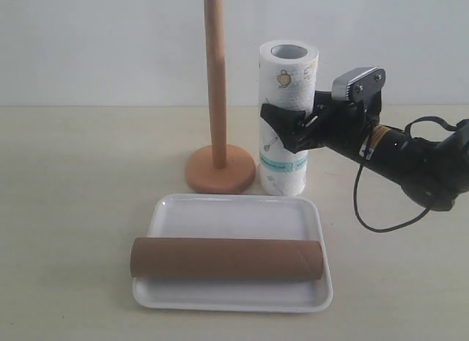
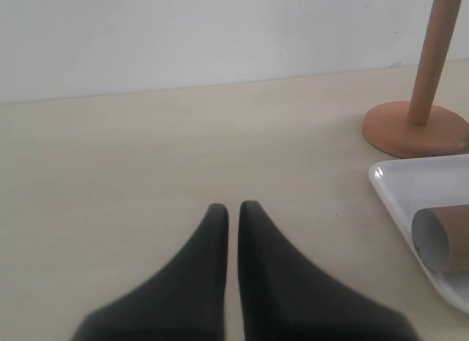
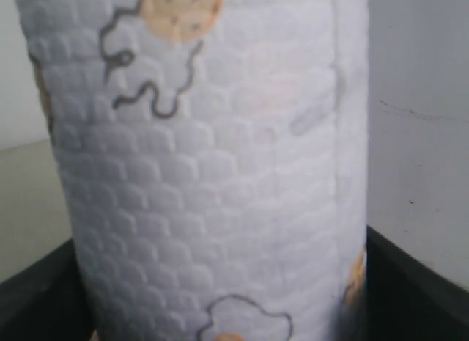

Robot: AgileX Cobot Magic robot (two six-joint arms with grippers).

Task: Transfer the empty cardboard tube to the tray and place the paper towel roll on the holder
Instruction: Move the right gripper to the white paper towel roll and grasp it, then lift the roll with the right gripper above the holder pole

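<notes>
Pale surface (image 1: 73,209), white wall behind. The tube (image 1: 227,258) lies in the tray (image 1: 234,213); the roll (image 1: 287,99) stands just beside the holder (image 1: 216,99). Soft paper could slip, or the roll could knock the rod. The right tool (image 1: 282,128) pinches its middle, jaws wide. The left tool (image 2: 233,213) is pressed together, empty.

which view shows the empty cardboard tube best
The exterior view: the whole cardboard tube shows, lying on its side across the white tray. The left wrist view catches only one open end at the picture's edge. The right wrist view shows none of it; the paper towel roll fills that picture.
</notes>
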